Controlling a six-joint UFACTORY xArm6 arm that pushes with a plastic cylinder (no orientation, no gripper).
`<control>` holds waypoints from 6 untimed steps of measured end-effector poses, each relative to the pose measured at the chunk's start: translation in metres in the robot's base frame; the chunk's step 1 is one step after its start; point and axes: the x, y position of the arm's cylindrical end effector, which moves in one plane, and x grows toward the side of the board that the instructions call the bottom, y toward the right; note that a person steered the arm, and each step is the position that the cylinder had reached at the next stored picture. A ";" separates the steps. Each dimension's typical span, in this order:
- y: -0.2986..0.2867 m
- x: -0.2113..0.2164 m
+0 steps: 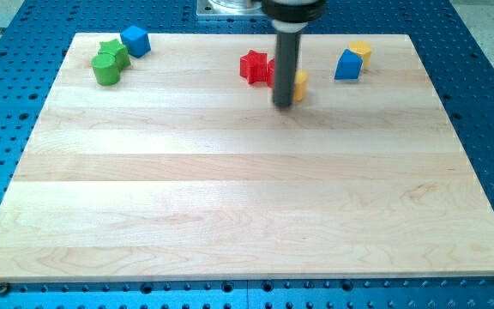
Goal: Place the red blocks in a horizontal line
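Wooden board (230, 189) on blue perforated bench. My tip (283, 106) bare, holding nothing. Red star block (253, 66) just up-left; second red block (272, 72) mostly hidden behind rod; yellow block (299, 84) touching right.

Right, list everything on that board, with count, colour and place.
Wooden board: one, pale wood, fills most of the view, on a blue perforated table.
Green blocks: two, touching, the view's top left.
Blue blocks: two; one beside the green pair, one at the view's top right.
Yellow blocks: two; one touching the right blue block, one partly hidden behind the rod.
Red star block: one, top centre; a second red block shows only as a sliver beside the rod.
My tip: one, dark, just right of the red blocks, in front of the yellow block.
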 end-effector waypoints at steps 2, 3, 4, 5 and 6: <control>-0.016 0.030; -0.067 -0.005; -0.041 -0.023; 0.026 -0.031; -0.052 0.004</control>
